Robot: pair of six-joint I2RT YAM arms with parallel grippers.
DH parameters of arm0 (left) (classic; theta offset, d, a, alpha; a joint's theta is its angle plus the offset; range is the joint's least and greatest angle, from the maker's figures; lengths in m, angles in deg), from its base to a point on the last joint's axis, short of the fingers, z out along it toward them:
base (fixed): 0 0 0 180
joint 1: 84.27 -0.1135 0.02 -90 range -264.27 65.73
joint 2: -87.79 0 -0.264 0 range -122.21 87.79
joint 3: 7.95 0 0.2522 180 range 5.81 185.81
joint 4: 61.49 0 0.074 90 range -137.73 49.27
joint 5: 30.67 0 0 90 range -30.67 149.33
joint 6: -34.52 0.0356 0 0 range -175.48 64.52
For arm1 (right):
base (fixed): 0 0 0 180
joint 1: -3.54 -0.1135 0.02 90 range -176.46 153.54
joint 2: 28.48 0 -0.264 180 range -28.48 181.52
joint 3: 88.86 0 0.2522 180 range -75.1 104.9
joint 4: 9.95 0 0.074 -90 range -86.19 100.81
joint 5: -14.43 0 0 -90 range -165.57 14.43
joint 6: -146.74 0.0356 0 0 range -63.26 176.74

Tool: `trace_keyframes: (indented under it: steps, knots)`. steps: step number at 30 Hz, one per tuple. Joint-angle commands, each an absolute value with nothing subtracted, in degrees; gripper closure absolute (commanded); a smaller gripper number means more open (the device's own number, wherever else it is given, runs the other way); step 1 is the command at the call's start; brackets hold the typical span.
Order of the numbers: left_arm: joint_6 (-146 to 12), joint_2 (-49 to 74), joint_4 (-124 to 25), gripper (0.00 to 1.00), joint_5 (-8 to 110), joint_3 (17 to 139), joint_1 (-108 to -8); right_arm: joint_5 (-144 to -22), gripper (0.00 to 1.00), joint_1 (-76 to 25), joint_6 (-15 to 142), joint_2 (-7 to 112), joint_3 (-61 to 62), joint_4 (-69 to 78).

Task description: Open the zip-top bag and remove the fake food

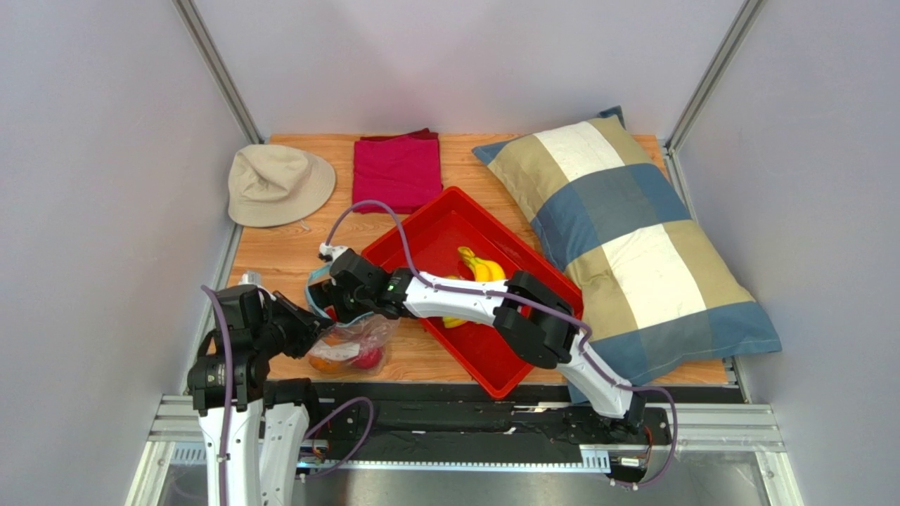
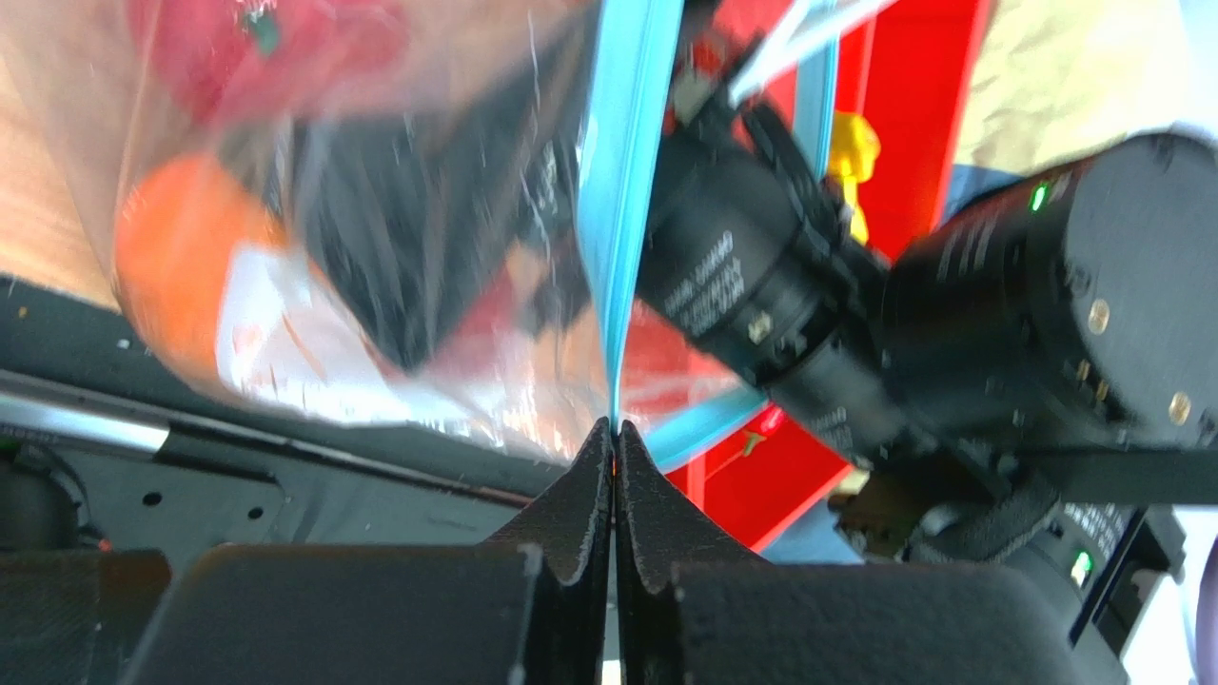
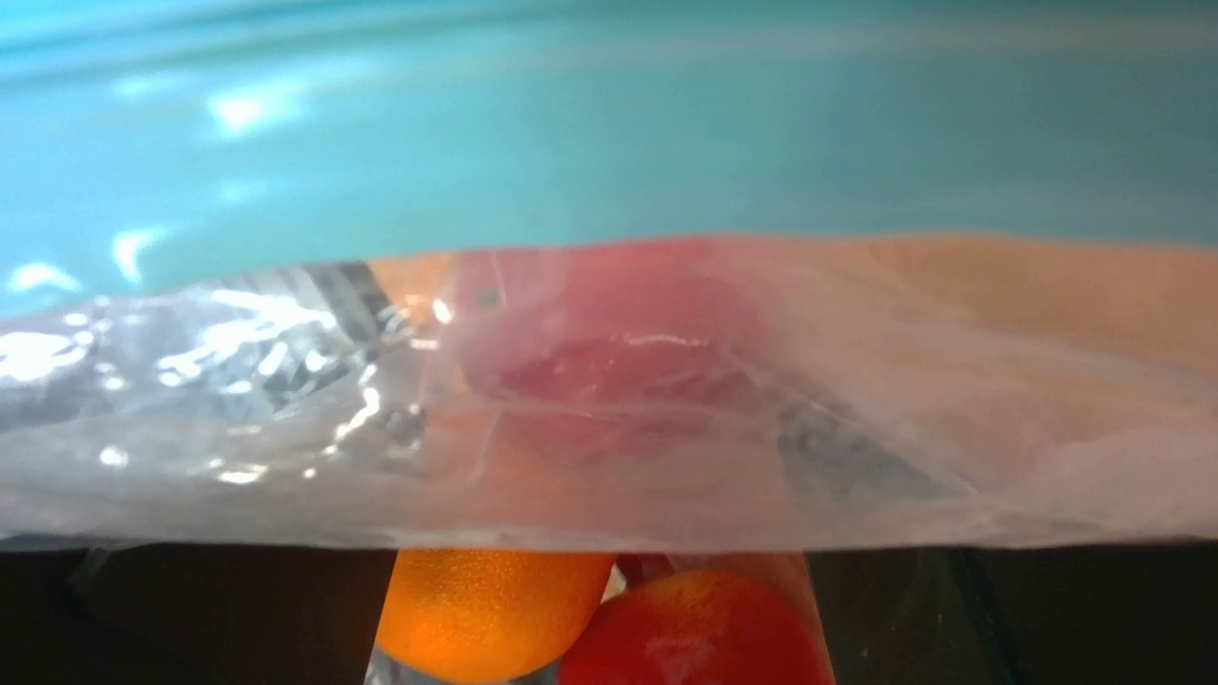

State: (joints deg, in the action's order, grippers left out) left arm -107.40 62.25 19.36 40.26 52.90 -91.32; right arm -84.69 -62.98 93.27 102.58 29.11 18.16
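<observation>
The zip-top bag [image 1: 354, 339] lies at the table's front left, next to the red tray, with an orange [image 1: 327, 362] and a red apple [image 1: 367, 358] inside. My left gripper [image 1: 306, 330] is shut on the bag's blue zip strip [image 2: 625, 214], with its jaws pressed together [image 2: 615, 435]. My right gripper [image 1: 338, 297] is at the bag's mouth. Its dark fingers [image 3: 186, 614] stand apart, with the orange [image 3: 486, 607] and apple [image 3: 686, 628] showing between them. Plastic and the teal strip [image 3: 601, 129] cover its fingertips. A yellow banana bunch [image 1: 481, 268] lies in the tray.
The red tray [image 1: 438, 227] sits mid-table, with my right arm stretched across it. A checked pillow [image 1: 623, 232] fills the right side. A beige hat [image 1: 277, 181] and a folded crimson cloth [image 1: 397, 169] lie at the back. The bag is near the table's front edge.
</observation>
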Motion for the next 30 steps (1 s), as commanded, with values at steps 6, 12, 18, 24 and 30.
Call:
trace_keyframes:
  steps: [6,12,18,24,30]
  knots:
    - [-106.55,64.15,23.64,1.0,40.69,51.6,-91.12,-81.46,0.0,-62.99,90.94,111.08,38.37,21.3]
    - [-106.46,63.8,23.2,1.0,41.13,51.16,-91.13,-80.31,0.04,-62.56,83.91,109.25,36.79,19.81]
    - [-105.32,62.83,21.89,1.0,42.54,51.6,-91.13,-83.91,0.33,-62.12,75.91,98.81,31.17,21.21]
    - [-105.49,61.6,19.16,1.0,43.24,51.95,-91.04,-86.64,0.67,-61.94,72.48,92.37,29.31,28.05]
    - [-103.74,59.93,17.14,1.0,44.65,54.76,-91.13,-85.07,0.97,-61.33,68.79,90.35,31.16,40.01]
